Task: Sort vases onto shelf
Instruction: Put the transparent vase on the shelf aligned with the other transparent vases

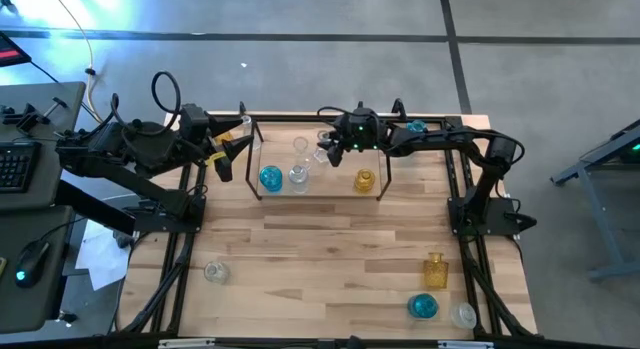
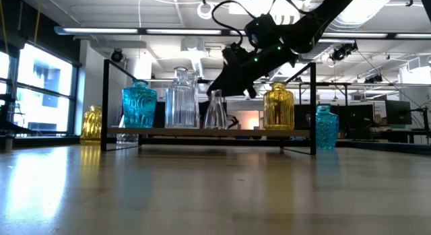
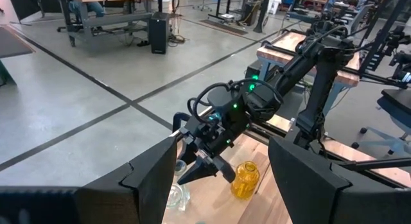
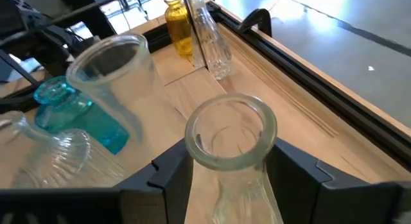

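Note:
The shelf (image 1: 335, 186) stands at the table's far middle. On it stand a blue vase (image 1: 270, 177), two clear vases (image 1: 298, 175) (image 1: 301, 145), an amber vase (image 1: 364, 179) and a clear narrow-necked vase (image 4: 231, 140). My right gripper (image 4: 231, 165) is open, one finger on either side of that vase's neck with a slight gap on each. The vase stands upright, its base (image 2: 215, 126) on the shelf floor. My left gripper (image 3: 221, 142) is open and holds nothing, raised off the shelf's left end (image 1: 222, 159).
An amber vase (image 2: 91, 122) stands left of the shelf and a blue one (image 2: 325, 127) to its right. Near the front edge are a clear vase (image 1: 215, 272), an amber one (image 1: 434, 271), a blue one (image 1: 423, 306) and a clear one (image 1: 463, 314).

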